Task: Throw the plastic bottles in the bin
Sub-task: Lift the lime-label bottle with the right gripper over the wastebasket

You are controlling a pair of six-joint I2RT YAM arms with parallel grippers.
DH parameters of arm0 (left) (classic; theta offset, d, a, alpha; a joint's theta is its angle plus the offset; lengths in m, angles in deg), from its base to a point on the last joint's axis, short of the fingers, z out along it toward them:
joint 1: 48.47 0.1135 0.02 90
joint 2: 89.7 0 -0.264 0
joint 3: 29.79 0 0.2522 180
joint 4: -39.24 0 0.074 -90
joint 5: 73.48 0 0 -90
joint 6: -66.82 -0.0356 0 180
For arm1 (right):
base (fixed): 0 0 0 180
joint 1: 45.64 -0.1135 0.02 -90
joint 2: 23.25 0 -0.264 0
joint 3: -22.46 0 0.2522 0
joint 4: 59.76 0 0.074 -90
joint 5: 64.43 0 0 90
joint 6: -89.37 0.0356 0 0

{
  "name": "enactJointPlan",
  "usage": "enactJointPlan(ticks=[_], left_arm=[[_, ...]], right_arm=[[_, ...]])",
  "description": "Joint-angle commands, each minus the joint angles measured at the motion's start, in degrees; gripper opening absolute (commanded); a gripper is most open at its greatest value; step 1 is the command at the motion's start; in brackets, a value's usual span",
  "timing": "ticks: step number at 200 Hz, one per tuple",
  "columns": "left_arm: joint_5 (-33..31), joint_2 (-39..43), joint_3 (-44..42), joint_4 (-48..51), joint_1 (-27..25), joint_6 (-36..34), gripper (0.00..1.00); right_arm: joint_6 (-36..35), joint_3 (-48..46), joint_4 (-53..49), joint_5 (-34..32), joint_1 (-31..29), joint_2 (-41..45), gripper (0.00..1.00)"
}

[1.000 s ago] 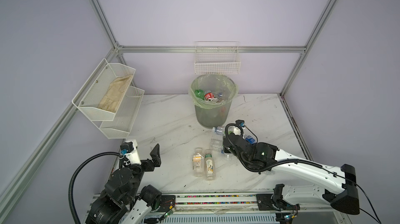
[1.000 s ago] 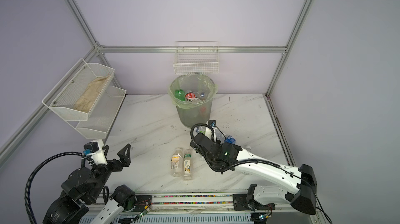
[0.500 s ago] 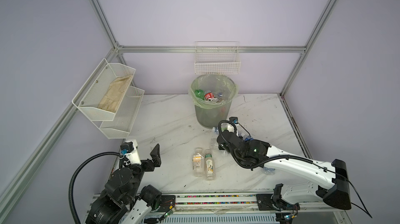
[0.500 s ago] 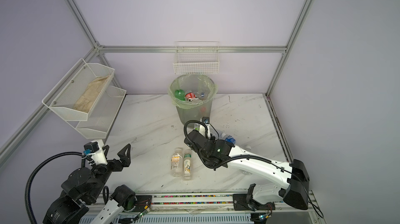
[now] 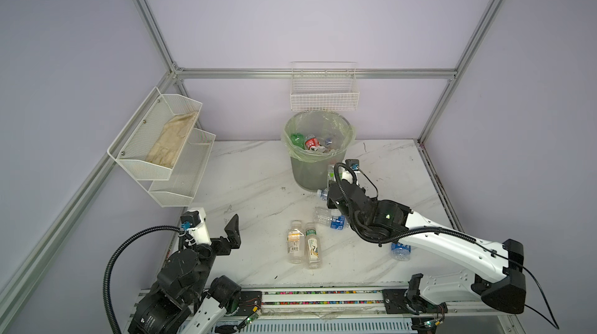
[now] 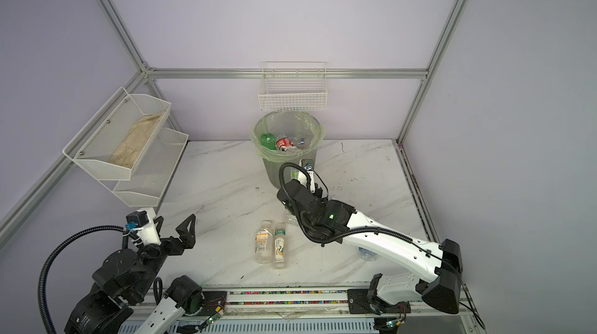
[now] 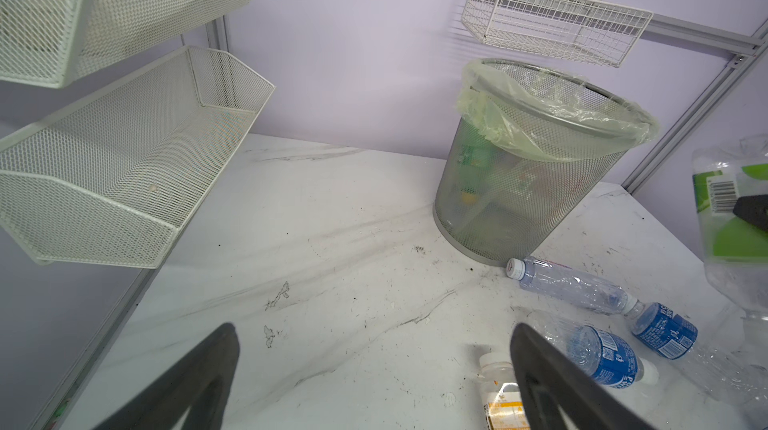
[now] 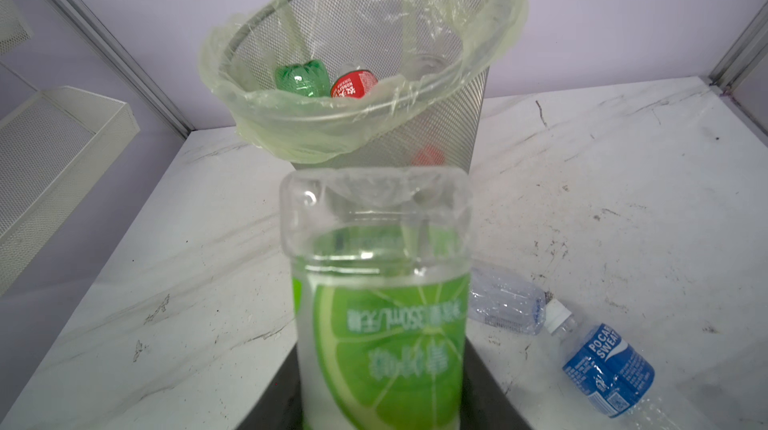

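The bin (image 5: 348,135) (image 6: 318,132) stands at the back of the marble table, with a green bottle (image 5: 296,139) and a red-labelled one (image 5: 311,142) inside. My right gripper (image 8: 382,399) is shut on a clear bottle with a lime-green label (image 8: 382,303) (image 5: 331,172), held just before the bin's wall (image 8: 436,133), below the rim. Several plastic bottles lie on the table: a clear one (image 5: 321,193), a blue-labelled one (image 5: 334,221), an orange-labelled one (image 5: 295,245) beside a green-and-white one (image 5: 312,248). My left gripper (image 6: 172,226) (image 7: 374,369) hangs open at the front left, empty.
A white wire basket (image 5: 324,93) hangs on the wall right above the bin. A white mesh two-tier shelf (image 5: 161,142) juts out at the left. Another blue-labelled bottle (image 5: 400,250) lies under my right arm. Metal frame posts stand at the table's back corners.
My right gripper has carried the green-labelled bottle upward and closer to the bin's front. The left arm and the bottles on the table have not moved.
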Motion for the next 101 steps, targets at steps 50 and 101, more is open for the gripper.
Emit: enactJointPlan(ticks=[50, 101], left_arm=[[0.41, -1.92, -1.5, -0.76, -0.27, 0.16, 1.0], [0.82, -1.98, -1.5, -0.87, -0.18, -0.04, 1.0]], right_arm=[[-14.46, 0.84, 12.78, -4.78, 0.23, 11.56, 0.42], [-19.97, 1.67, 18.02, -5.69, 0.25, 17.02, 0.42]])
